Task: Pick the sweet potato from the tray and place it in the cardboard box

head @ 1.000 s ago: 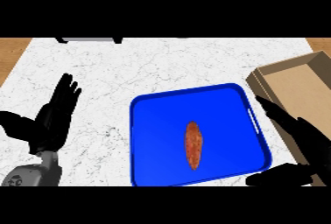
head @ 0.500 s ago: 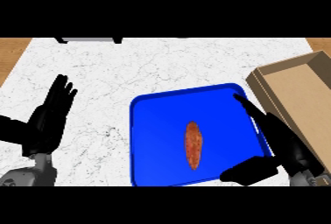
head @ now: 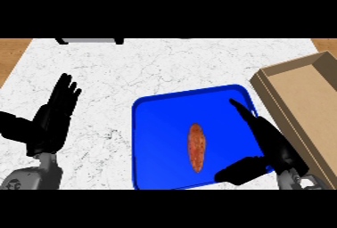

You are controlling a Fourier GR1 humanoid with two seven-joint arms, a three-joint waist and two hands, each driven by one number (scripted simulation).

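White marbled counter (head: 164, 71) is seen across most of the frame, with strips of brown wooden surface (head: 13, 49) shown at the upper left and upper right corners. A dark, flat object (head: 89, 40) is cut off by the top edge at the upper left.

A blue tray (head: 161, 129) is set on the counter just right of the centre, reaching down to the lower edge. The sweet potato (head: 196, 146) is laid lengthwise near the middle of the tray, its long axis running from top to bottom of the frame. It is touched by neither hand.

The cardboard box (head: 309, 102) is placed at the right edge, just beside the tray's right rim, with its open inside turned upward.

The right hand (head: 271, 143) is held over the right part of the tray, to the right of the sweet potato and apart from it. Its fingers are kept straight and pointed toward the upper left, while the thumb is spread out toward the lower left; nothing is held in it.

The left hand (head: 52, 120) is shown at the left side of the frame over bare counter, well apart from the tray, with its fingers straight and pointed up. A grey forearm (head: 30, 180) is seen beneath it at the lower left corner.
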